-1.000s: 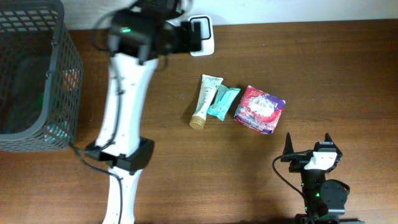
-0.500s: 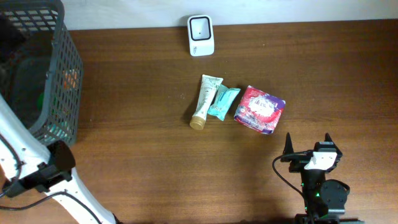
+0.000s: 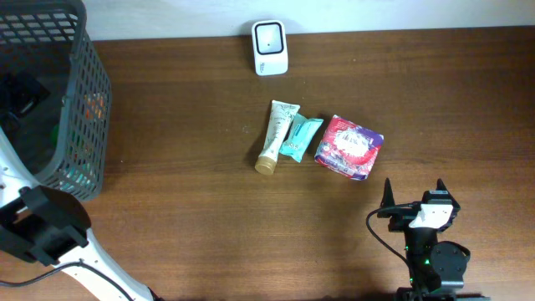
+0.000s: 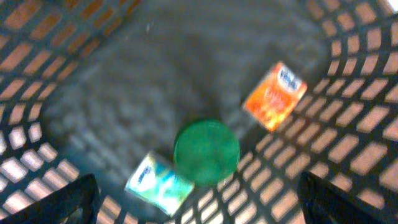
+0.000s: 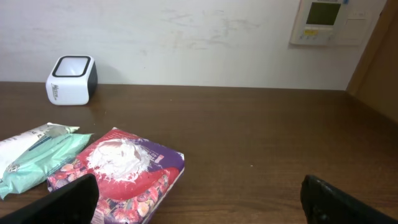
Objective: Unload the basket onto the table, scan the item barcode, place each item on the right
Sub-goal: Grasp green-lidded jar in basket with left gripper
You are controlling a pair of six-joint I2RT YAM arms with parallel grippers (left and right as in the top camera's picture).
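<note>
The left gripper (image 4: 200, 203) has swung off the scanner (image 3: 270, 37) and hangs over the basket (image 3: 87, 100), jaws spread, empty, so one item looks done. Right gripper (image 3: 414, 197) idles, wide open, near the red pack (image 3: 349, 147), tube (image 3: 275, 135) and teal packet (image 3: 299, 138) already out of the basket

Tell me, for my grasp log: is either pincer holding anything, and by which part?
Nothing is held. The left pincer hangs open over the basket; the right pincer sits open, clear of the red packet.
</note>
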